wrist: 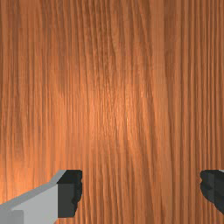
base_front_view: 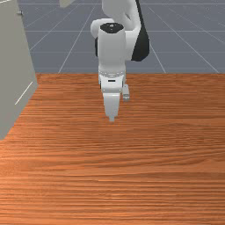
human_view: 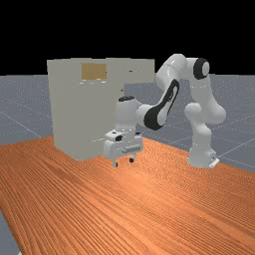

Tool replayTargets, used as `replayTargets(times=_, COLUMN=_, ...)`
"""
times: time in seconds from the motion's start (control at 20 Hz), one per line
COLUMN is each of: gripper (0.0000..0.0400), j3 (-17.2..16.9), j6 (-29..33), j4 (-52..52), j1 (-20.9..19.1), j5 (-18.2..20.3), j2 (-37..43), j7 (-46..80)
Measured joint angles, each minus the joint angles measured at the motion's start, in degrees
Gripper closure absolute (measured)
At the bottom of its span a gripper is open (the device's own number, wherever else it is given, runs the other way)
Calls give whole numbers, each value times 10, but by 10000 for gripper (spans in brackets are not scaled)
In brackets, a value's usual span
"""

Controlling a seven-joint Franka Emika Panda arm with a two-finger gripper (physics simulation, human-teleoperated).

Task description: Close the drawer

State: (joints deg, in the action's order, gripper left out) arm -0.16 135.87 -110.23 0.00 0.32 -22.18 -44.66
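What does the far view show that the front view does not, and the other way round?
Far view: the arm's base on the table, a tan patch high on the pale cabinet, and what looks like the drawer jutting out at the top. The gripper is seen from its broad side, fingers apart.

Front view: the gripper edge-on, and a small grey stub high on the cabinet's side.

Both: part of the cabinet, the wooden table, and the arm with its gripper pointing down.
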Motion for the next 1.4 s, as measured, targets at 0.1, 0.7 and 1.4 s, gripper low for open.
replayTargets(times=0.1, gripper=92, j3=-13, j6=-17, j4=-6, j1=2, j5=-14, j2=1, j7=18)
replayTargets(times=0.7, gripper=395, j3=-55, j6=-475, j4=38, j1=-1, j5=79, j2=233, j7=871)
replayTargets(times=1.4, gripper=400, j3=-191, j6=-541, j4=118, j1=-105, j5=42, j2=263, j7=848)
